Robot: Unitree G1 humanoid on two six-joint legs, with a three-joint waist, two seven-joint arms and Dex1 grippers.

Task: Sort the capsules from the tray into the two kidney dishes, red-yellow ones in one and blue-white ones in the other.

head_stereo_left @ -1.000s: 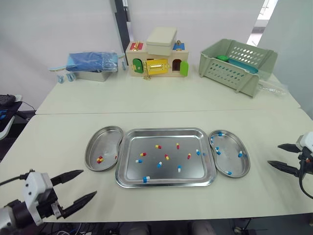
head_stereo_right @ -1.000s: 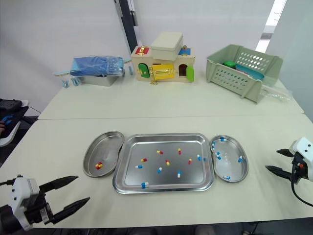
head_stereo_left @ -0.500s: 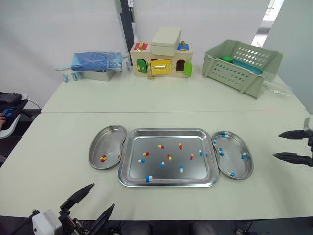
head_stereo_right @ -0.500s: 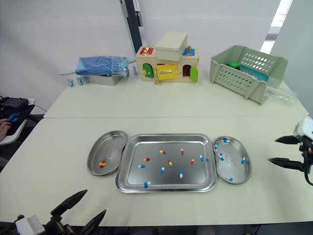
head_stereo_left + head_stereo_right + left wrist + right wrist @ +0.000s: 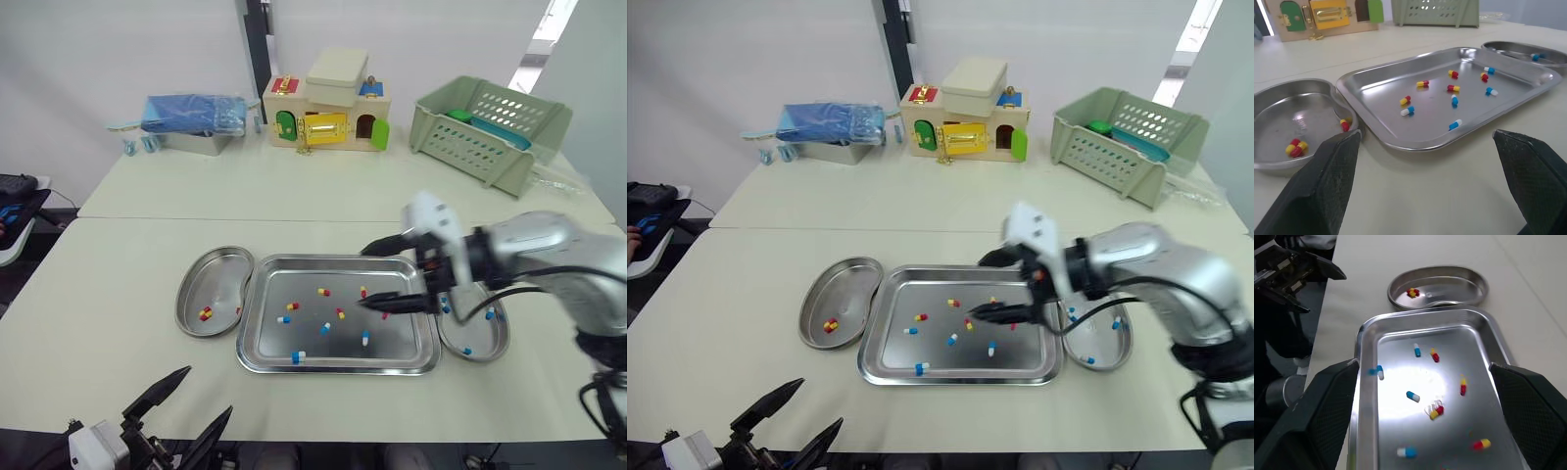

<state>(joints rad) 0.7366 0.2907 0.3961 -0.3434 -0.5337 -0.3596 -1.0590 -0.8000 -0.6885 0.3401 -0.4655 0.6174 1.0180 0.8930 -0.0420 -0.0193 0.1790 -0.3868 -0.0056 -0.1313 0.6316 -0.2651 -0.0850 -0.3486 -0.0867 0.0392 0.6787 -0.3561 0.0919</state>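
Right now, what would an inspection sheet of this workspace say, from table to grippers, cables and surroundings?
Surface: pale table with a seam.
Job's things: steel tray holding mixed capsules; left kidney dish with red-yellow capsules; right kidney dish with blue-white capsules.
Clutter: toy latch house, green basket, blue bundle on metal tin.
Grippers: right gripper open above the tray; left gripper open at the near edge.
Cables: black cable along the right arm.
Surroundings: white wall, dark post.

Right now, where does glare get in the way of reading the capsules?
Right wrist view: a glare patch on the tray floor washes out the white half of a blue-white capsule at its edge. Left wrist view: only soft sheen on the tray. Left eye view: the window strip is blown out.
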